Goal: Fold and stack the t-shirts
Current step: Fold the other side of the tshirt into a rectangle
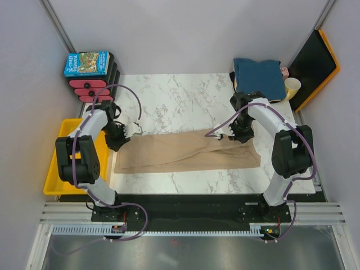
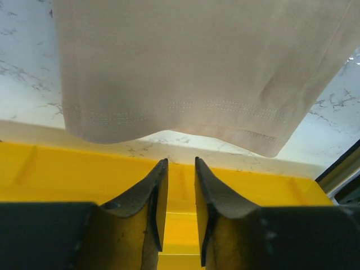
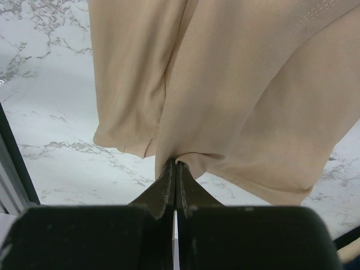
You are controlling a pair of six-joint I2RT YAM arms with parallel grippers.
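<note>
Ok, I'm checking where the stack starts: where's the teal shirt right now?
In the top view, the teal shirt lies folded at the far right corner of the table, just left of the cup.

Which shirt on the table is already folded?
The blue shirt at the far right corner; it sits as a compact square, while the tan shirt lies stretched out long across the middle.

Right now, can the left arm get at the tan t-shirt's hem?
Probably yes. The left gripper sits just short of the hem of the tan t-shirt, jaws slightly apart and empty, nothing in between. The right gripper pinches its other end.
</note>
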